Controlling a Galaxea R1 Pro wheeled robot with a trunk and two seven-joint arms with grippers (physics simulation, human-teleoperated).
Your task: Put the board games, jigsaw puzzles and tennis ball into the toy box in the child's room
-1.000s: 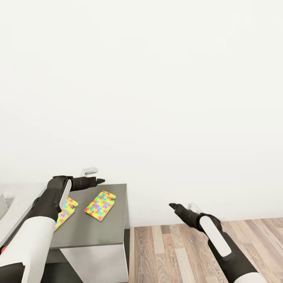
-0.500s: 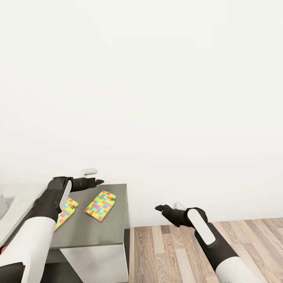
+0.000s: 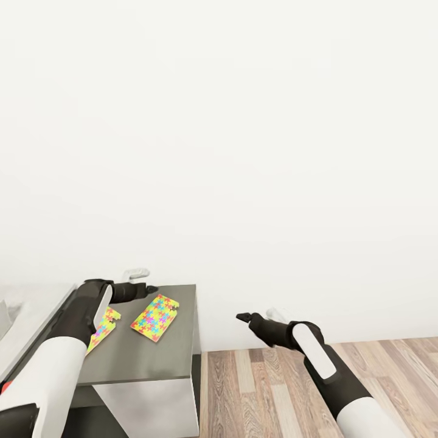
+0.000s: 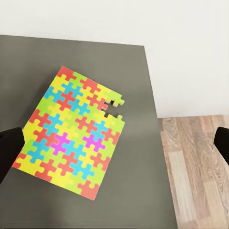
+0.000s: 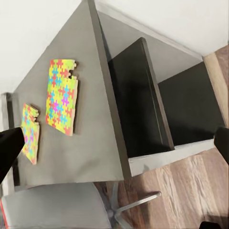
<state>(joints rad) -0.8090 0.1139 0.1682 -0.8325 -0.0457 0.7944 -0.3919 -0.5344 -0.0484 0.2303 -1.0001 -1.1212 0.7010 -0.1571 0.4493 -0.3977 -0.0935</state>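
On the dark grey cabinet top [image 3: 152,356] lie two jigsaw puzzles [image 3: 154,317], side by side but apart. Above them the left gripper [image 3: 148,288] hovers with jaws spread wide. Over the wooden floor [image 3: 274,389] the right gripper [image 3: 243,317] also hangs unclenched.

Home room, wood floor [image 3: 292,389], jigsaw puzzles [image 3: 154,317]
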